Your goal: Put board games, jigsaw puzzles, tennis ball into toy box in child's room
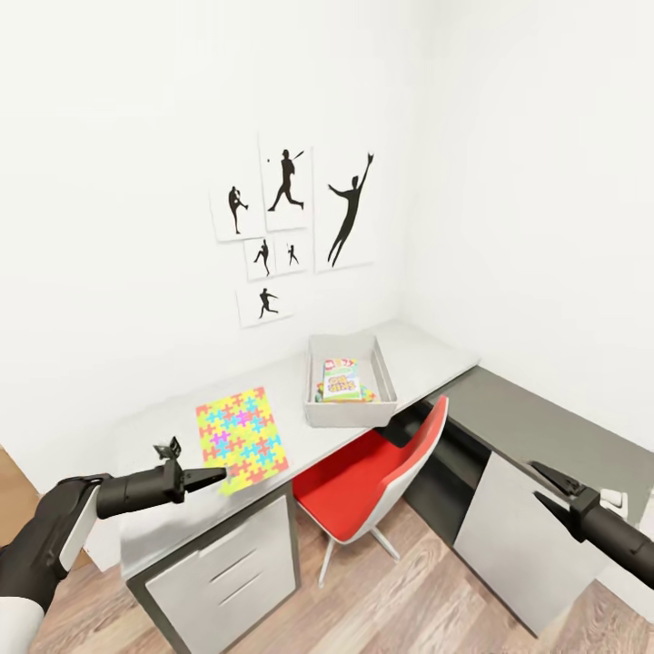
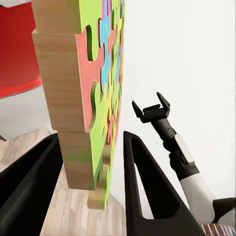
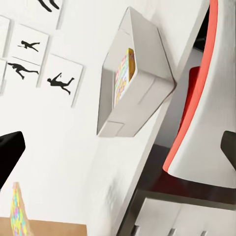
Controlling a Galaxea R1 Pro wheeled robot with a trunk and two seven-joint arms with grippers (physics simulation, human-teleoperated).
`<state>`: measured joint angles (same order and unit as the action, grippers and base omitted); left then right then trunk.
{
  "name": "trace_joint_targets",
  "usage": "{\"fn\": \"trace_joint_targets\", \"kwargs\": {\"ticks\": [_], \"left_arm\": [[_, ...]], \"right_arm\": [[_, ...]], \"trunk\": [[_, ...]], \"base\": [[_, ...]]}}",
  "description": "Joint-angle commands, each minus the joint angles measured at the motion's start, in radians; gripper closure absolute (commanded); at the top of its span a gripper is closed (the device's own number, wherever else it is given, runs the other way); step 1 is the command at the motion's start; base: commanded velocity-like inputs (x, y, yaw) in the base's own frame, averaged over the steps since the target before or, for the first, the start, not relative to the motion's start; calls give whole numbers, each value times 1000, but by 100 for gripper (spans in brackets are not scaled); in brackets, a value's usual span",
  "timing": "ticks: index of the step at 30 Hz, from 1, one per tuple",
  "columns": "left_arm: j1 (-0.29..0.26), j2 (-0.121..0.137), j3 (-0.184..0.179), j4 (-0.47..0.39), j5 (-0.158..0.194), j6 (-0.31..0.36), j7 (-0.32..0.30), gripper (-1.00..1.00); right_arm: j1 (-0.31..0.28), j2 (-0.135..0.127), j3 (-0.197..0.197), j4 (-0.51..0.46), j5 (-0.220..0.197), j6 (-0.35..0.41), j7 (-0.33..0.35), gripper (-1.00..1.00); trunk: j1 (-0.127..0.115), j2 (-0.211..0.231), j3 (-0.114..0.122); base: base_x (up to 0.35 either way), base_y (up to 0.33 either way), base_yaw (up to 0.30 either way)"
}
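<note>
At frame centre a grey toy box [image 1: 351,392] holding a board game [image 1: 341,379] sits on the tabletop [image 1: 173,454]; lower left, the left tool [image 1: 202,478] holds a jigsaw puzzle [image 1: 242,438].

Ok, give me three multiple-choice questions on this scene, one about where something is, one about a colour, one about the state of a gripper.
1. Where is the jigsaw puzzle?
A. in the toy box
B. in the left gripper
C. on the floor

2. What colour is the chair seat?
A. red
B. blue
C. black

3. How is the left gripper?
A. shut tight
B. closed on the puzzle's edge
C. holding a ball

Answers: 1 B, it is held up off the table. 2 A, red shell. 3 B, its fingers straddle the puzzle edge.
</note>
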<state>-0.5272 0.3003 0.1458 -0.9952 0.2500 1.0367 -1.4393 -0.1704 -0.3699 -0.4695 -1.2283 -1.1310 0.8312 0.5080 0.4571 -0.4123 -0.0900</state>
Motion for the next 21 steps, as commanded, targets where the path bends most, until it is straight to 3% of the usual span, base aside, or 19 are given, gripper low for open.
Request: {"fn": "trace_joint_targets", "kwargs": {"ticks": [1, 7, 21], "left_arm": [[0, 1, 0, 0, 1, 10, -18, 100], [0, 2, 0, 0, -3, 10, -63, 100], [0, 3, 7, 2, 3, 5, -70, 100]], "right_arm": [[-1, 0, -1, 1, 0, 6, 2, -100], [-1, 0, -1, 2, 0, 6, 3, -100], [-1, 0, -1, 0, 0, 6, 8, -100]], "trunk": [[-3, 5, 2], [-7, 12, 14], [-7, 12, 32]], "base": [[0, 0, -196], [0, 0, -196], [34, -22, -176]]}}
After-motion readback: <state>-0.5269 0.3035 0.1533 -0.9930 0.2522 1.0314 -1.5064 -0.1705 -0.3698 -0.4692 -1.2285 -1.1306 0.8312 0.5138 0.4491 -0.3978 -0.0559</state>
